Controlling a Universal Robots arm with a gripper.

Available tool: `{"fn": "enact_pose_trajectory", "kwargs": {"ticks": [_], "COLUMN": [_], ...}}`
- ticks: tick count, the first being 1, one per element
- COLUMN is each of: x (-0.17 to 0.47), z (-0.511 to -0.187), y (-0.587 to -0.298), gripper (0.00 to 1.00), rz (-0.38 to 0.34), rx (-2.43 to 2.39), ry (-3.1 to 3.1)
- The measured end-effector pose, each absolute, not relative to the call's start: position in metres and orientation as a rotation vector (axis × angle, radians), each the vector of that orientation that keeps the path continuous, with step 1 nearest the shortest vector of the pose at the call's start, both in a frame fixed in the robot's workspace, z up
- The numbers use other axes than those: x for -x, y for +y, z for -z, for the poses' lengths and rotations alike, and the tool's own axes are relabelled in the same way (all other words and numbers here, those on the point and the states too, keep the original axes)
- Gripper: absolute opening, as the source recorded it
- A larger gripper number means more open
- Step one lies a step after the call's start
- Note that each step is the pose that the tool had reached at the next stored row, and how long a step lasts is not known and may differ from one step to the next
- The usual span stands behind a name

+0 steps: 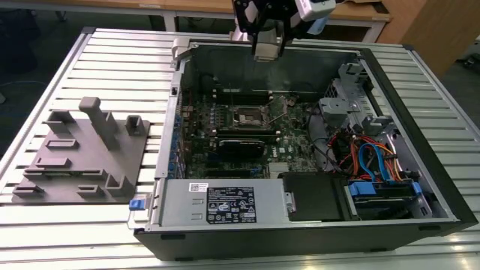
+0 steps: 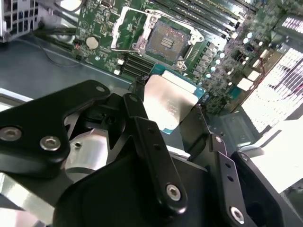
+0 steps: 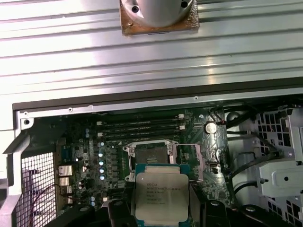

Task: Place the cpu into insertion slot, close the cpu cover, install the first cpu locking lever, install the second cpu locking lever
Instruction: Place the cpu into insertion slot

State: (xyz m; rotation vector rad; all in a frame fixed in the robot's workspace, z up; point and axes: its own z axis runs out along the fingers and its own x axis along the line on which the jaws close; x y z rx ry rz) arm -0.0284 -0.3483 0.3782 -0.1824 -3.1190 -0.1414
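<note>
The cpu (image 3: 161, 191), a flat square chip with a dull silver top, sits pinched between my gripper's (image 3: 163, 210) two black fingers (image 3: 117, 208); the gripper is shut on it. The second wrist view shows the same cpu (image 2: 170, 99) in my gripper (image 2: 168, 112). Beyond it, on the green board, the insertion slot (image 2: 165, 41) lies open and bare. The cpu cover (image 2: 129, 27) is swung up beside the slot. The chip is well apart from the insertion slot (image 3: 150, 153). In the exterior view my gripper (image 1: 268, 52) hangs over the case's far wall, far above the slot (image 1: 248, 117).
The open computer case (image 1: 420, 169) lies on a slatted metal table (image 1: 120, 67). Long black memory slots (image 3: 142, 126) run beside the socket. A drive cage and coloured cables (image 1: 371, 160) fill the exterior view's right. A grey fixture plate (image 1: 82, 154) stands on the exterior view's left.
</note>
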Motion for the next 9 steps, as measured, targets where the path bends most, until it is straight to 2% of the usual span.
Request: {"fn": "enact_pose_trajectory", "kwargs": {"ticks": [9], "x": [0.0284], "z": [-0.3782], "y": [-0.3483], "gripper": [0.54], "rz": [0.141], "rx": [0.188], "ry": [-3.119]}}
